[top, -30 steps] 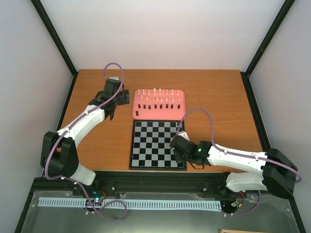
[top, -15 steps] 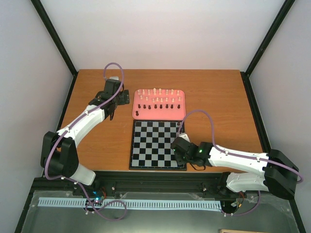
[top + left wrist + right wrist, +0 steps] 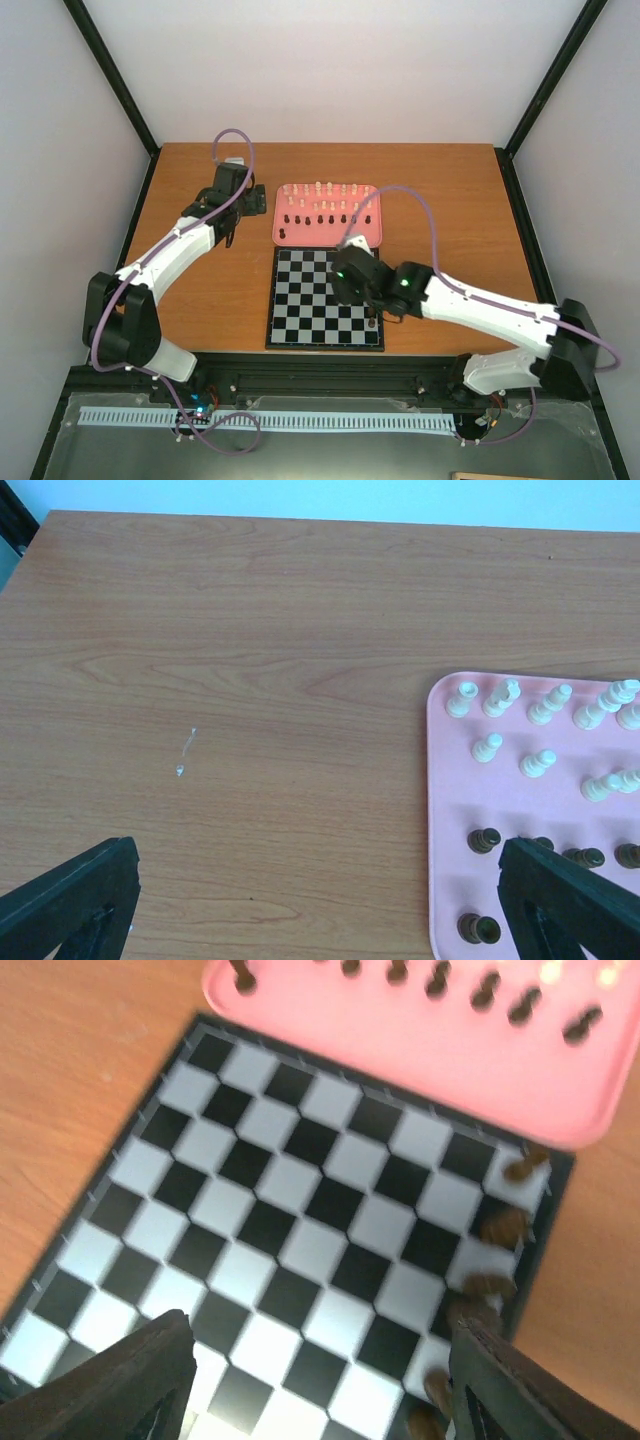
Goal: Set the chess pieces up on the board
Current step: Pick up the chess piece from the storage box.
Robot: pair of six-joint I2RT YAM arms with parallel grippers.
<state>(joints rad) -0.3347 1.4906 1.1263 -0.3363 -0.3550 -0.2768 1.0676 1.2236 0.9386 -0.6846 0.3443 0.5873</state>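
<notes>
The board [image 3: 300,300] lies on the table in front of the pink tray [image 3: 372,236]. Cream chess pieces [image 3: 320,189] and dark chess pieces [image 3: 322,219] stand in rows in the tray. Several dark pieces [image 3: 503,1226] stand along the board's [image 3: 300,1220] right edge, blurred in the right wrist view; one [image 3: 374,322] shows from above. My right gripper [image 3: 348,282] hangs open above the board's middle, with nothing between its fingers [image 3: 150,1365]. Left of the tray, the left gripper [image 3: 238,212] is open over bare wood, and its right finger [image 3: 570,900] is clear of the tray's edge [image 3: 440,810].
Black frame posts rise at the table's corners, with white walls behind. A small white mark [image 3: 185,750] sits on the wood left of the tray. The right arm's purple cable [image 3: 420,215] loops over the tray's right end.
The right gripper went from shut to open and moved from the board's near right corner up toward its middle. A dark piece stands where it was. The left arm has not moved.
</notes>
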